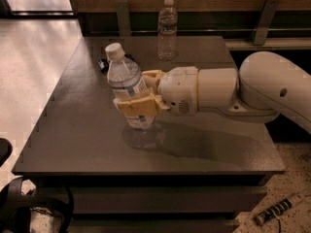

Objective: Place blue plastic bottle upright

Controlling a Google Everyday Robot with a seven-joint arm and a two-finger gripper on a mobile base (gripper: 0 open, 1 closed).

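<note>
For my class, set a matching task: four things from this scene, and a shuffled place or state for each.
1 stout bluish plastic bottle, white cap
2 slim clear ribbed bottle
3 tan two-finger gripper
4 small black object

A upright at the dark table's far edge
B shut around a bottle's lower half
C tilted, held
D lying near the table's left edge

Pairs: 1-C, 2-A, 3-B, 4-D

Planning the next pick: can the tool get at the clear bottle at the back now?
Probably not yet: the tool, at the table's middle, grips the blue plastic bottle; the way to the clear bottle looks free.
</note>
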